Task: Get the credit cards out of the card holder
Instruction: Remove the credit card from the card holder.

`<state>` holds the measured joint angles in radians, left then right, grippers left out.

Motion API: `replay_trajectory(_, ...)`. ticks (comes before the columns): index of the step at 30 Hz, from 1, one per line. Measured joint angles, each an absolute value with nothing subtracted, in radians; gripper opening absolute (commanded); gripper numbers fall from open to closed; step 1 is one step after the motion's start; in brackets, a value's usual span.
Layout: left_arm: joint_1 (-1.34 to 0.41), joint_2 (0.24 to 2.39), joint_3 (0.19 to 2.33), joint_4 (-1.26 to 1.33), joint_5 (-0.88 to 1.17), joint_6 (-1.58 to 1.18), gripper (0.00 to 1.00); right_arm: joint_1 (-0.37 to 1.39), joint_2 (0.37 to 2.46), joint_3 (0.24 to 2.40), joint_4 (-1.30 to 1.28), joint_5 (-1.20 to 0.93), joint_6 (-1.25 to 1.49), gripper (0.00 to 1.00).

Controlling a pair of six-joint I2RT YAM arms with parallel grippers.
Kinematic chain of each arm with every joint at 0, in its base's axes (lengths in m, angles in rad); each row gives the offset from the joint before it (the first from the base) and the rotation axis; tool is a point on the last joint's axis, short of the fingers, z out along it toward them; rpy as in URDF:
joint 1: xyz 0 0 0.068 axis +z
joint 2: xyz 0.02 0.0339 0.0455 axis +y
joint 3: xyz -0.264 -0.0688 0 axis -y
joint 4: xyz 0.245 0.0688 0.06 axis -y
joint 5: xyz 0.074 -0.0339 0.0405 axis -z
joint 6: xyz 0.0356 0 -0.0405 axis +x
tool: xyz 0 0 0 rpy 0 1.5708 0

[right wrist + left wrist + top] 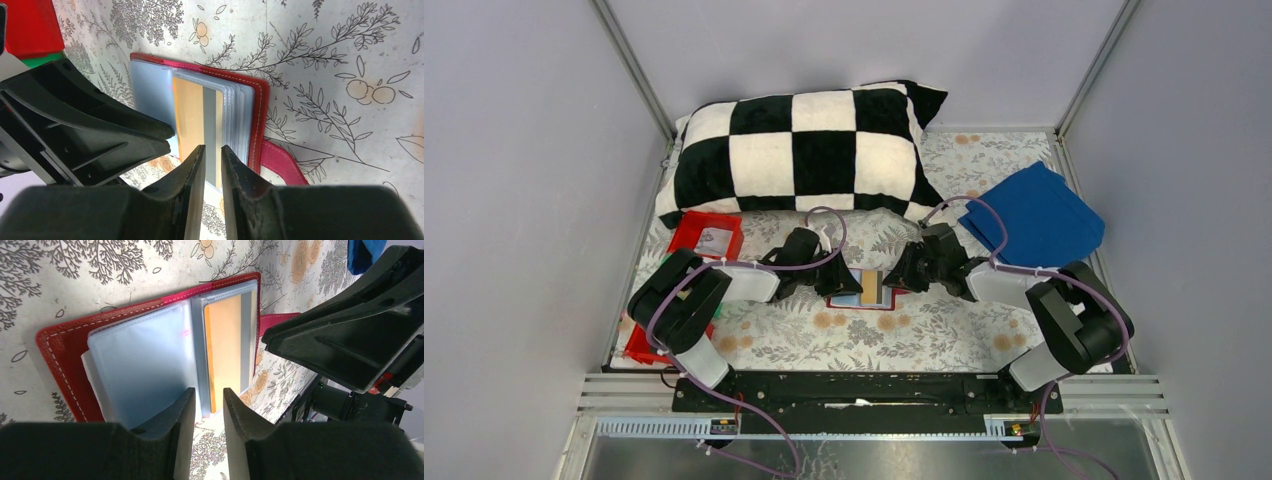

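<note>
The red card holder (886,295) lies open on the floral table between my two grippers. It shows in the left wrist view (60,345) and in the right wrist view (260,115). Its pale clear sleeves (140,360) are fanned out. A yellowish credit card (222,350) with a grey stripe sits in the top sleeve, and its uncovered edge faces my left gripper. The strap tab (280,160) points to the right. My left gripper (209,395) hovers at the holder's near edge, nearly shut and empty. My right gripper (212,150) is near the card's right side, nearly shut, with nothing between its fingers.
A black-and-white checkered pillow (804,150) lies at the back. A folded blue cloth (1034,215) is at the back right. One red tray (707,237) sits left of the holder and another (639,345) lies under the left arm. Frame posts bound the table.
</note>
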<state>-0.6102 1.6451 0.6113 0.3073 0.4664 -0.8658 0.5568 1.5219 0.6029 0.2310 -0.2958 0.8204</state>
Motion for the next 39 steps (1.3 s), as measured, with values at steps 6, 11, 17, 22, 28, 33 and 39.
replay_trajectory(6, -0.61, 1.652, 0.611, 0.308, 0.466, -0.866, 0.32, 0.558, 1.552, 0.604, 0.247, -0.317, 0.821, 0.25)
replay_trajectory(11, -0.61, 1.657, 0.611, 0.309, 0.467, -0.87, 0.32, 0.558, 1.559, 0.604, 0.266, -0.332, 0.828, 0.25)
replay_trajectory(17, -0.61, 1.657, 0.611, 0.31, 0.467, -0.87, 0.33, 0.56, 1.545, 0.595, 0.278, -0.321, 0.836, 0.25)
replay_trajectory(22, -0.61, 1.657, 0.611, 0.31, 0.467, -0.87, 0.33, 0.561, 1.519, 0.59, 0.281, -0.307, 0.836, 0.25)
replay_trajectory(28, -0.61, 1.657, 0.611, 0.308, 0.467, -0.868, 0.33, 0.564, 1.524, 0.59, 0.284, -0.31, 0.838, 0.26)
replay_trajectory(33, -0.61, 1.657, 0.612, 0.308, 0.467, -0.864, 0.33, 0.575, 1.567, 0.59, 0.306, -0.328, 0.845, 0.26)
replay_trajectory(39, -0.61, 1.658, 0.613, 0.308, 0.467, -0.864, 0.33, 0.583, 1.581, 0.59, 0.336, -0.338, 0.85, 0.26)
